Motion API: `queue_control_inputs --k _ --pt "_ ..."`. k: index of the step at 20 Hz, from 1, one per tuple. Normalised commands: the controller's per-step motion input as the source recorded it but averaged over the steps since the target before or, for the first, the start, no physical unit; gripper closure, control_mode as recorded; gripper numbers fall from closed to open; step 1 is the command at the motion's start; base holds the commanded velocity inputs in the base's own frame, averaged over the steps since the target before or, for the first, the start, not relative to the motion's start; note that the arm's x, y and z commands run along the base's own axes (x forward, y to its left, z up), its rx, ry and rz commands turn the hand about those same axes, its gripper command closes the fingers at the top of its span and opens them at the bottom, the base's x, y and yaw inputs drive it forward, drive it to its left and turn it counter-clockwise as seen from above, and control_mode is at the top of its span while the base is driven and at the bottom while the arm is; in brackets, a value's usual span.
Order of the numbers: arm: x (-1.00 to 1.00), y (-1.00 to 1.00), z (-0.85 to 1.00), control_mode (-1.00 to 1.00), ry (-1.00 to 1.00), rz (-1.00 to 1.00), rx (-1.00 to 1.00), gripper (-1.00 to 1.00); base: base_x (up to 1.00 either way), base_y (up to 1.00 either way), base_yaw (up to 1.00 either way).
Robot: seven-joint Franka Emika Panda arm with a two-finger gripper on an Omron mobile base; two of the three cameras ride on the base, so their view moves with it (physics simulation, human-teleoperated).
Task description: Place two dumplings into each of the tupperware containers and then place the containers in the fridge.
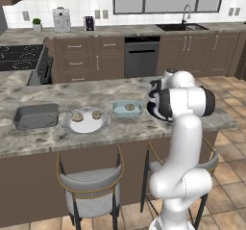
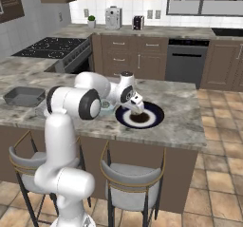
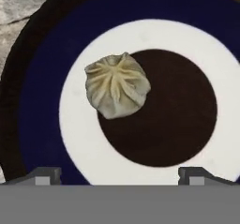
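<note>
The gripper [image 3: 120, 174] hangs released, its two dark finger tips spread wide and holding nothing, directly above the round dark-rimmed plate with a white ring and a dark brown centre [image 3: 42, 78]. On that plate lies one tan-beige dumpling with crinkled folds [image 3: 117, 85], straddling the border of the white ring and the brown centre, apart from both finger tips. In the right base view the gripper [image 2: 137, 109] points down over the same plate [image 2: 154, 117], which sits on the grey marbled stone desk [image 2: 180, 112] near the robot's right end of it.

Just beside the plate, toward the robot's left, stands the shallow light blue rectangular tupperware container [image 1: 127, 108] with one dumpling [image 1: 129, 107] inside it. Further left lies the round pale grey plate [image 1: 85, 120], carrying two more dumplings [image 1: 77, 117] [image 1: 97, 114] near its far edge. At the left end stands the larger dark grey rectangular tupperware container [image 1: 36, 116], well apart from the gripper; what is inside cannot be told. Two grey-cushioned stools with brass frames [image 1: 91, 183] stand in front of the desk
</note>
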Motion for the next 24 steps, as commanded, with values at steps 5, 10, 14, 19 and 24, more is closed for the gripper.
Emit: queue_control_inputs --k 5,10,14,19,24 --pt "0.73 -0.25 -0.02 -1.0 0.07 -0.01 0.05 -1.0 0.0 0.0 0.0" --pt "0.39 -0.04 -0.28 -1.0 0.08 0.0 0.0 -1.0 0.0 0.0 0.0" --pt "-0.03 -0.04 -0.46 -1.0 0.02 0.0 0.0 -1.0 0.0 0.0 0.0" --pt "-0.12 0.0 -0.51 -1.0 0.03 0.0 -0.02 1.0 0.0 0.0 0.0" --pt "-0.7 0.15 -0.19 -1.0 0.02 -0.02 -0.01 1.0 0.0 0.0 0.0"
